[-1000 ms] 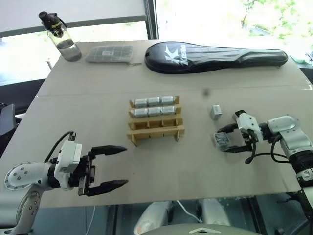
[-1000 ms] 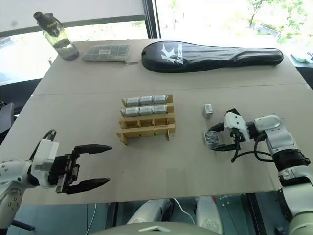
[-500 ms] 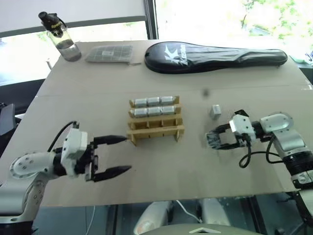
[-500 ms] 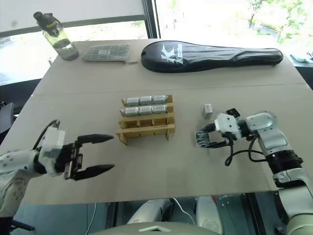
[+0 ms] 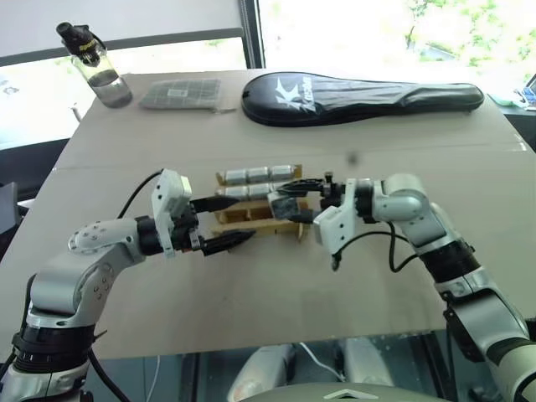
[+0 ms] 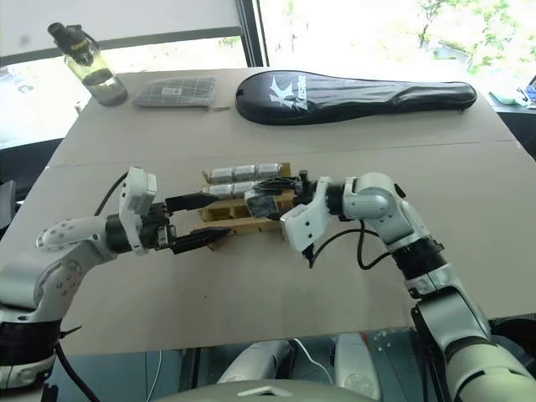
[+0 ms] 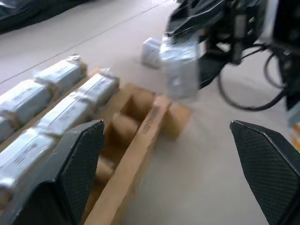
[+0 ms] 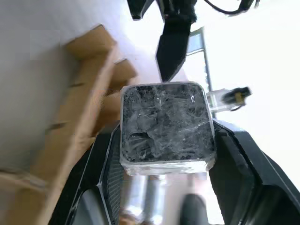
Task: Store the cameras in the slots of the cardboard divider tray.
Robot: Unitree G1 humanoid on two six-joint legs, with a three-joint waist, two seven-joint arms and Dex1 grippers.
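Note:
The cardboard divider tray (image 5: 272, 226) stands mid-table, with cameras (image 5: 251, 176) filling its two rear rows. My right gripper (image 5: 289, 201) reaches in from the right and is shut on a wrapped camera (image 8: 164, 124), held just above the tray's right end. My left gripper (image 5: 234, 219) is open at the tray's left front corner, one finger over the tray and one in front of it, with the tray's front wall between them. One loose camera (image 7: 151, 50) lies on the table beyond the held one.
A water bottle (image 5: 92, 63), a grey mesh pouch (image 5: 184, 92) and a long black racket case (image 5: 360, 88) line the far edge. The table's front edge runs close under both arms.
My right gripper has lifted the camera off the table's right side, rolled, and carried it left to the tray. My left gripper has moved forward to the tray's left front corner.

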